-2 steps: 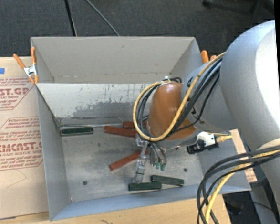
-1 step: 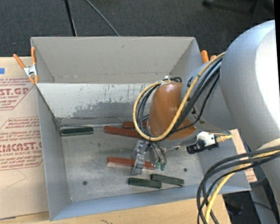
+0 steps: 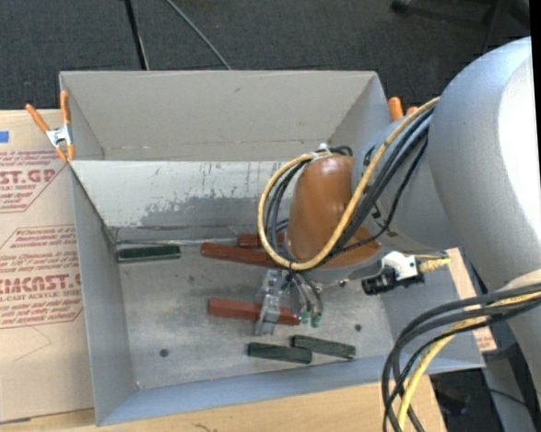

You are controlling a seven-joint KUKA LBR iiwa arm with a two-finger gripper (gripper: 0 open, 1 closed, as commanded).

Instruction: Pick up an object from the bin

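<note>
White and bulky, the arm (image 3: pixel 497 148) leans in from the right, its end effector (image 3: pixel 291 306) low over the right end of a red-brown stick (image 3: pixel 233 307) at the middle of the bin (image 3: pixel 101 296). Two dark green sticks (image 3: pixel 298 350) lie just below, with open floor at left. Apart or clamped, I cannot tell.

At the frame's centre, the right end of the upper red-brown bar (image 3: pixel 229 251) is covered by the orange wrist cover (image 3: pixel 321 207) and cables (image 3: pixel 266 211). The right end of the lower red-brown bar (image 3: pixel 231 307) is overlapped by the gripper (image 3: pixel 287 313). The arm (image 3: pixel 497 148) is cut off at right.
</note>
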